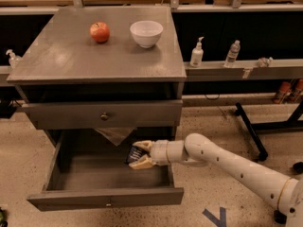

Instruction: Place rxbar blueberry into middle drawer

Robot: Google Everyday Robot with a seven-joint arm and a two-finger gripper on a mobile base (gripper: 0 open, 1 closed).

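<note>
One arm of your robot stretched into the open middle drawer, the gripper hanging near its right wall, both fingers clamped on the rxbar blueberry. A red apple and a white bowl sat apart on the cabinet top.

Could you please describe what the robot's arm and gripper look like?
The arm is smooth, white and tubular, with small dark dots along it and a yellowish band near its far joint. The gripper, over the middle drawer, has two cream fingers.
</note>
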